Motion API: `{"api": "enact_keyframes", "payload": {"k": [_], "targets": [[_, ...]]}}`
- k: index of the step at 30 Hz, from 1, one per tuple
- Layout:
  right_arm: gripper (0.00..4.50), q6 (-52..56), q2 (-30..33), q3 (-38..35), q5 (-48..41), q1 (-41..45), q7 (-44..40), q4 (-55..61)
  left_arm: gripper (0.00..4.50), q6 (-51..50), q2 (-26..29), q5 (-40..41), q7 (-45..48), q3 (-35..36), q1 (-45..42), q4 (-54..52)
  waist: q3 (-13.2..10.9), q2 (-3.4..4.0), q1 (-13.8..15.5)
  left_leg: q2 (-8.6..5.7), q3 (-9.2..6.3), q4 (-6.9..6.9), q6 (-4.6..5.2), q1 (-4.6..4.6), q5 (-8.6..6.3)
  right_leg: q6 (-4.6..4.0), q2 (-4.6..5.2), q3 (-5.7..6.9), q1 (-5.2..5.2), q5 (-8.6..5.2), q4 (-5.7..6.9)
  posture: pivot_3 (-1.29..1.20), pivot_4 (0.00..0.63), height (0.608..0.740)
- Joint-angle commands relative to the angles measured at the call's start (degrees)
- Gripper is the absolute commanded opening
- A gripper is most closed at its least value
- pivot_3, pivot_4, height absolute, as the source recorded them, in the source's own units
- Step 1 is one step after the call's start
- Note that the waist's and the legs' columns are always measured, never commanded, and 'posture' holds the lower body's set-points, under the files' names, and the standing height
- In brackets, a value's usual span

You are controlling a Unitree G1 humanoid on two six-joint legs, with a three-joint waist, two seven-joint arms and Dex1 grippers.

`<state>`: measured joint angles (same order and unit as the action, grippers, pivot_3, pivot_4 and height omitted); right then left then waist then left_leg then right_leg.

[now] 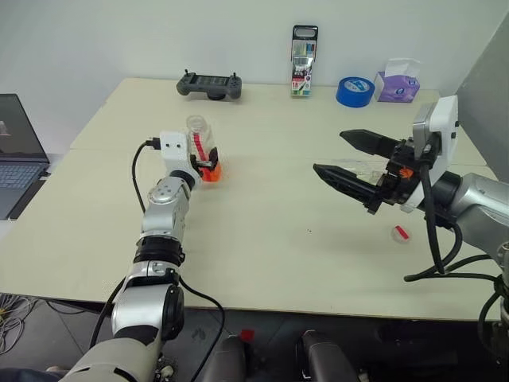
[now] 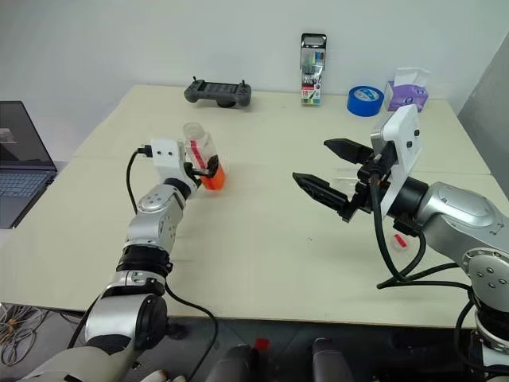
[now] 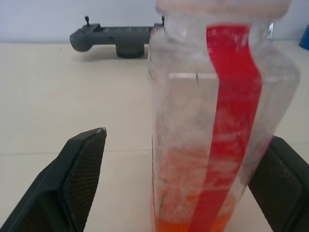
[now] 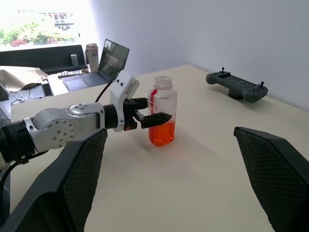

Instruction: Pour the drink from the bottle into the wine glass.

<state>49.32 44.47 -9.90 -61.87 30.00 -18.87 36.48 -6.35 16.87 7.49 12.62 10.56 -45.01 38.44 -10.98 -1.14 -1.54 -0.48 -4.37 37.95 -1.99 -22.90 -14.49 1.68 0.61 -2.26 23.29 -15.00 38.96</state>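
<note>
Bottle (image 1: pixel 199 137) first: it stands upright on the table (image 1: pixel 278 263), long axis vertical, neck open. It sits right between the fingers of your left gripper (image 1: pixel 208 165), which reaches in level from the side. Those fingers are spread. In the left wrist view one pad (image 3: pixel 82 169) stands clear of the bottle wall, and the other is at or just behind the opposite wall. Nothing is clamped.

The drink (image 4: pixel 161 134) fills only the bottom part of the bottle.

Your right gripper (image 1: pixel 330 152) hangs well apart to the right, above the table, jaws wide and empty. The left arm is plainly the nearer one.

A faint clear shape (image 1: pixel 362 169) lies beyond the right fingers. You cannot tell whether it is the wine glass.

By count: one bottle, and one small red-and-white piece (image 1: pixel 402 232) on the table by the right arm, possibly the cap.
</note>
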Motion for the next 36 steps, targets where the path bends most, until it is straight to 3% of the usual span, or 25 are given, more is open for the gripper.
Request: {"api": "enact_keyframes", "payload": {"k": [1, 5, 12, 14, 18, 23, 32, 36], "targets": [[4.5, -0.9, -0.3, -0.7, 0.6, 0.0, -0.3, 1.1, 4.47, -1.5, 0.7, -0.7, 0.2, -1.0, 0.6, -4.1, 0.0, 0.0, 0.0, 0.0, -0.01, 0.0, 0.0, 0.0, 0.0, 0.0, 0.0, 0.0, 0.0, 0.0, 0.0, 0.0, 0.15, 0.74], [4.5, -0.9, 0.0, -1.1, 0.9, -1.1, -0.2, 1.8, 4.47, -7.2, 0.8, -0.8, 0.7, -2.3, 4.4, -10.4, 0.0, 0.0, 0.0, 0.01, -0.01, 0.0, 0.0, 0.0, 0.0, 0.0, 0.0, 0.0, 0.0, 0.0, -0.01, 0.0, 0.15, 0.74], [4.5, -1.0, 2.6, -2.8, 4.3, -8.7, 0.4, 5.3, 4.47, -23.9, 4.0, 0.9, 3.9, -3.6, 20.7, -35.6, 0.0, 0.0, -0.1, 0.07, -0.06, -0.05, -0.01, 0.0, -0.01, 0.0, 0.14, -0.07, 0.01, 0.0, 0.0, 0.0, 0.15, 0.74], [4.5, -2.2, 4.4, -1.0, 10.3, -12.5, 0.1, 5.8, 4.47, -27.0, 6.3, 2.2, 7.4, -4.5, 24.0, -40.9, 0.0, 0.0, 0.0, 0.06, -0.1, -0.06, -0.01, 0.0, -0.01, 0.0, 0.14, -0.08, 0.01, 0.0, 0.01, 0.0, 0.15, 0.74], [4.5, -10.6, 10.3, 9.1, 35.4, -17.7, 4.1, -0.9, 4.47, -29.0, 11.1, 12.4, 22.6, -5.7, 25.4, -51.2, 0.0, -0.01, 0.5, 0.05, -0.01, -0.01, -0.05, 0.01, 0.02, 0.16, 0.13, -0.01, -0.05, -0.13, -0.04, 0.0, 0.15, 0.74], [4.5, -25.2, 12.8, 21.5, 60.1, -16.0, 5.2, -15.3, 4.47, -28.5, 17.6, 16.0, 34.0, -9.3, 24.2, -56.2, 0.0, -0.01, 0.4, 0.03, 0.37, -0.06, -0.08, 0.11, 0.06, 0.14, 0.13, -0.14, -0.04, -0.13, -0.11, 0.0, 0.15, 0.74], [4.5, -38.8, 3.8, 30.1, 80.0, -2.1, 5.3, -43.9, 4.47, -28.1, 19.7, 18.7, 40.3, -10.1, 19.5, -53.4, 0.0, -0.01, -0.3, 0.13, 0.54, -0.11, -0.06, 0.13, 0.05, -0.12, -0.26, -0.26, 0.04, 0.02, -0.06, 0.0, 0.15, 0.74], [4.5, -42.8, 1.1, 32.2, 84.8, 2.7, 4.5, -54.0, 4.47, -27.1, 17.3, 18.2, 37.5, -9.5, 19.5, -52.7, 0.0, -0.01, -0.3, 0.09, 0.55, -0.07, -0.05, 0.1, 0.04, -0.14, -0.21, -0.25, 0.03, 0.03, -0.08, 0.0, 0.15, 0.74]]}}
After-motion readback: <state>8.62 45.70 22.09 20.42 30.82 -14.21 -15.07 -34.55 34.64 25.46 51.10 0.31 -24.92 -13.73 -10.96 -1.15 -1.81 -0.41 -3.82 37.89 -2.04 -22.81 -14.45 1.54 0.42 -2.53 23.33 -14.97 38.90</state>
